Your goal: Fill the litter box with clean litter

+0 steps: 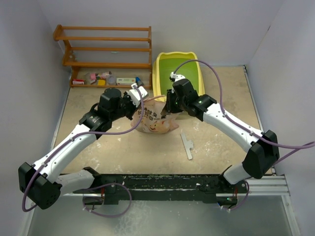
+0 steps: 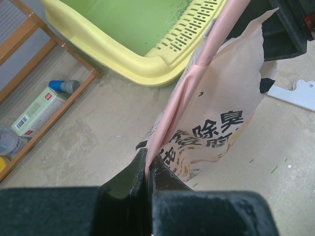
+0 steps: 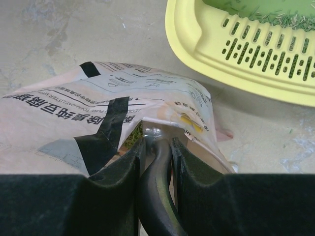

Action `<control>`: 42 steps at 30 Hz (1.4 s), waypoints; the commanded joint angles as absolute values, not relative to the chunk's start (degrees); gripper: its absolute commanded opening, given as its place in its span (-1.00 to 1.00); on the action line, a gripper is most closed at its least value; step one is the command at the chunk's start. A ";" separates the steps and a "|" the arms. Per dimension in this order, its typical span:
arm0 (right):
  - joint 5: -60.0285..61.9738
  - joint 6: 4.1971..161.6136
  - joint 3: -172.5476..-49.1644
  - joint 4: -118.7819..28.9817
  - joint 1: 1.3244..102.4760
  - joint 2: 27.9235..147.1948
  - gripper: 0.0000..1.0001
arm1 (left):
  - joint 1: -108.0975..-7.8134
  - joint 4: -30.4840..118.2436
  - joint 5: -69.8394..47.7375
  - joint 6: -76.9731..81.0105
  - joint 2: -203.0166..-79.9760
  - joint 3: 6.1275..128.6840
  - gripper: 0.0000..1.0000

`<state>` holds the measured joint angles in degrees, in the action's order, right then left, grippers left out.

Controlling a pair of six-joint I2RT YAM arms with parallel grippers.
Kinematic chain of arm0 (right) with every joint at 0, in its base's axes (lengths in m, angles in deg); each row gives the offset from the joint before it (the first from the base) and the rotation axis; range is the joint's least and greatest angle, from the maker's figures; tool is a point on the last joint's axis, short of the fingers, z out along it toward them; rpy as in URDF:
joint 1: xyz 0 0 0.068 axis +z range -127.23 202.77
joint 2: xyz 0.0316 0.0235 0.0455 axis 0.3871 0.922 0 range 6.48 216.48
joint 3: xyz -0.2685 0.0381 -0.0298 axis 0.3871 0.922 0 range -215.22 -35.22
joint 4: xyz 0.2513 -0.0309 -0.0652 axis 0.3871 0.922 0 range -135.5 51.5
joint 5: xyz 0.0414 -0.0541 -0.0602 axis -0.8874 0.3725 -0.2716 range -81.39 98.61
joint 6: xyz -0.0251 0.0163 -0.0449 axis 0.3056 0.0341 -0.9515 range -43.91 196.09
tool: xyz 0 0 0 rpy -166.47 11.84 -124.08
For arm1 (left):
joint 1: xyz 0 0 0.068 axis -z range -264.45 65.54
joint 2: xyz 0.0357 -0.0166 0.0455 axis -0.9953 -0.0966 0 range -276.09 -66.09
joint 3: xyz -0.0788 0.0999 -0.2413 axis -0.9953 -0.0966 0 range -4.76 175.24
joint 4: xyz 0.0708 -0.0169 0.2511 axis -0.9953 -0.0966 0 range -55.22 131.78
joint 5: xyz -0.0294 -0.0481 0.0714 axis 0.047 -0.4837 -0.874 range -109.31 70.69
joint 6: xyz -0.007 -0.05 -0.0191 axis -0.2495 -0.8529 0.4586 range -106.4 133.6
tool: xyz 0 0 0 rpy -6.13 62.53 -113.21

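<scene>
The yellow litter box [image 1: 160, 73] with its green basin stands at the back centre. It also shows in the left wrist view [image 2: 98, 39] and the right wrist view [image 3: 197, 44]. A thin scatter of litter granules [image 3: 268, 15] lies in the basin by the slotted lip. The crinkled pink-tan printed bag [image 1: 156, 122] stands just in front of the box. My left gripper [image 2: 147, 164] is shut on the bag's pink top edge [image 2: 197, 88]. My right gripper [image 3: 158, 147] is shut on the dark handle of a scoop [image 3: 165, 130], whose grey head sits in the bag's mouth.
A wooden shelf rack [image 1: 103, 49] with small boxes and bottles stands at the back left, and its lower rail shows in the left wrist view [image 2: 54, 113]. A flat grey-white strip [image 1: 187, 146] lies on the table right of the bag. Grey walls close both sides.
</scene>
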<state>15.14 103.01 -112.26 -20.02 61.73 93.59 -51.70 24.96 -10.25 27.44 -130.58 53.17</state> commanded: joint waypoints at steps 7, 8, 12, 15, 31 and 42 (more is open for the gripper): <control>17.11 104.80 -102.91 -21.40 62.13 99.16 -1.00 | -51.72 34.48 -6.89 24.70 -129.44 55.59 -1.00; 16.73 104.94 -102.64 -21.83 62.30 99.80 -1.00 | -51.68 34.47 -6.84 24.57 -129.48 55.58 -1.00; 15.30 105.86 -101.25 -23.92 63.23 101.88 -1.00 | -51.68 34.72 -6.75 24.58 -129.67 55.62 -1.00; 14.26 106.76 -100.43 -25.26 63.93 102.79 -1.00 | -51.67 34.83 -6.66 24.65 -129.96 56.09 -1.00; 5.21 112.84 -93.95 -31.11 67.18 98.59 -1.00 | -51.67 35.88 -7.69 24.45 -130.77 54.94 -1.00; -0.23 115.88 -91.06 -35.56 67.26 98.41 -1.00 | -51.67 35.80 -7.36 23.88 -130.95 53.05 -1.00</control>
<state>13.48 112.06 -97.26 -45.92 63.70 94.49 -51.81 27.62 -9.66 26.00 -131.76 52.82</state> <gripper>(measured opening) 0.263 0.026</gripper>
